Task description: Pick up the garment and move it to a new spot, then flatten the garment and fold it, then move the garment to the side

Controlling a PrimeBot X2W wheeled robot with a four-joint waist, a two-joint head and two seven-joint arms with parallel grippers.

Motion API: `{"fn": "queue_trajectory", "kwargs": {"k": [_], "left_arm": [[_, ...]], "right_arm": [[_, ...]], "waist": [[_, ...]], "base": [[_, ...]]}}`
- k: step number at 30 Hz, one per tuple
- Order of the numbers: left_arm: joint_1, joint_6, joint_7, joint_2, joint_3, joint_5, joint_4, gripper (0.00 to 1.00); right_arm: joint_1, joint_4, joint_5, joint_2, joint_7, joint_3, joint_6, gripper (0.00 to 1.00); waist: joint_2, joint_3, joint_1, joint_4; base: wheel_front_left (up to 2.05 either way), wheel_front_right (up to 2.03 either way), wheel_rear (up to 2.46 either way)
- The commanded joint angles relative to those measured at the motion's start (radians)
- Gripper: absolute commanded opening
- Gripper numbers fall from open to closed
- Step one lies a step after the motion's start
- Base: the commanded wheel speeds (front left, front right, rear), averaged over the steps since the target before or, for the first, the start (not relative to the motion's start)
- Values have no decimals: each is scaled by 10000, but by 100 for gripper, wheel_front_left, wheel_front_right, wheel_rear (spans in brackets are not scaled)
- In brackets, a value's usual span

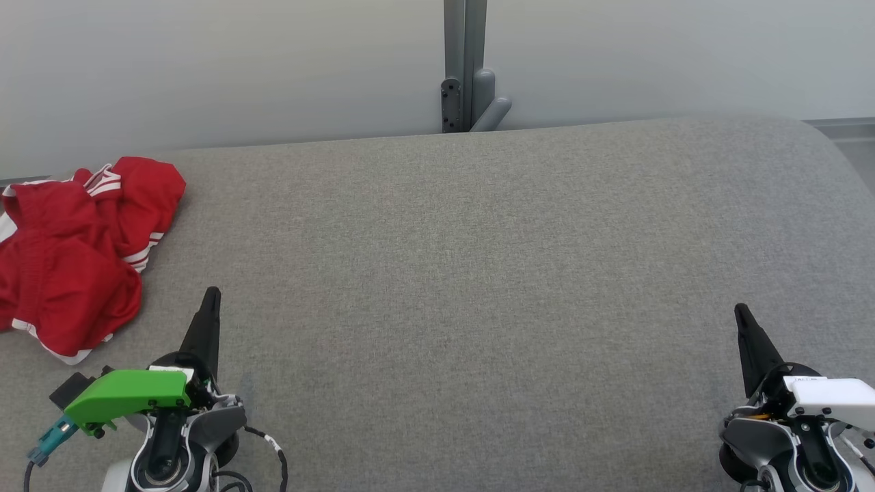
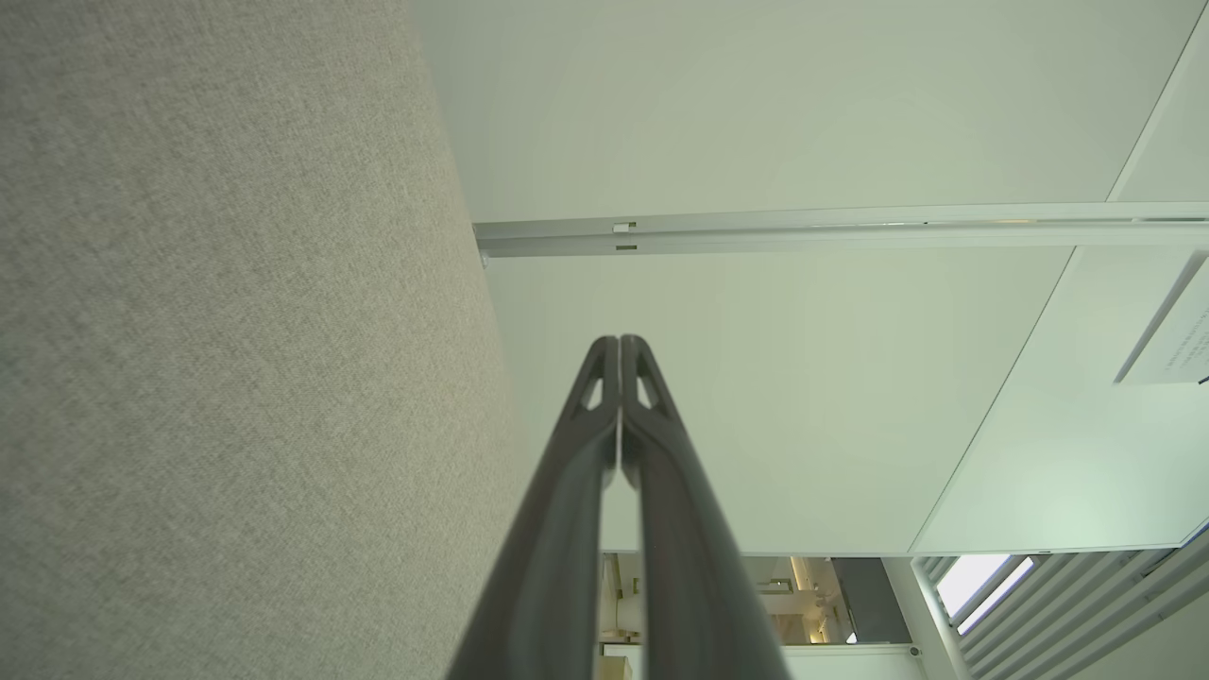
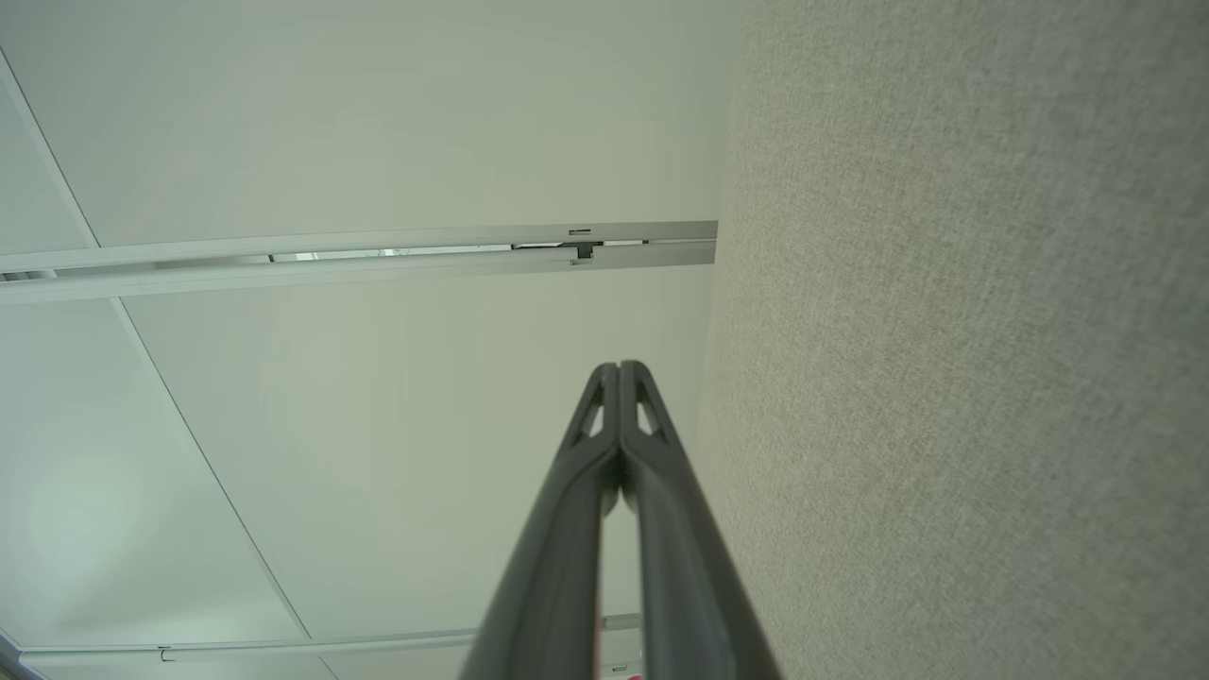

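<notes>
The right gripper [image 3: 619, 370] rises from 6 o'clock, its dark jaws pressed together at the tips. The grey fabric tabletop [image 3: 963, 359] fills the 3 o'clock side. A pale rail [image 3: 359, 253] crosses the white wall panels [image 3: 425, 123] from 9 o'clock.

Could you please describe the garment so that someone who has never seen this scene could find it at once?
Start from the wide grey fabric surface that spans the head view. At its left edge, beyond and to the left of the left end effector, lies the garment in a crumpled heap. Its bright red cloth with white stripes sets it apart from the plain grey around it.
</notes>
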Motion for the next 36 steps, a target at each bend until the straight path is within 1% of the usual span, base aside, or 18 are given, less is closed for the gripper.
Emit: {"fn": "queue_trajectory", "kwargs": {"k": [1,20,21,26,36], "left_arm": [[-105,-53,-15,21,19,-5,-36,0],[-105,-53,-15,21,19,-4,-36,0],[16,2,-4,-2,-6,2,26,100],[370,19,-32,-53,-51,11,321,100],[633,13,-575,-42,-315,443,-55,100]], "right_arm": [[-91,-43,-12,-13,16,-1,4,0],[-92,-43,-12,-13,16,-1,4,0],[17,32,-2,2,-4,6,0,100],[254,328,-11,112,-28,55,-2,100],[279,287,-470,92,-500,402,-1,100]], "waist": [[17,0,0,0],[17,0,0,0],[0,0,0,0],[0,1,0,0],[1,0,0,1]], "base": [[0,0,0],[0,0,0],[0,0,0],[0,0,0],[0,0,0]]}}
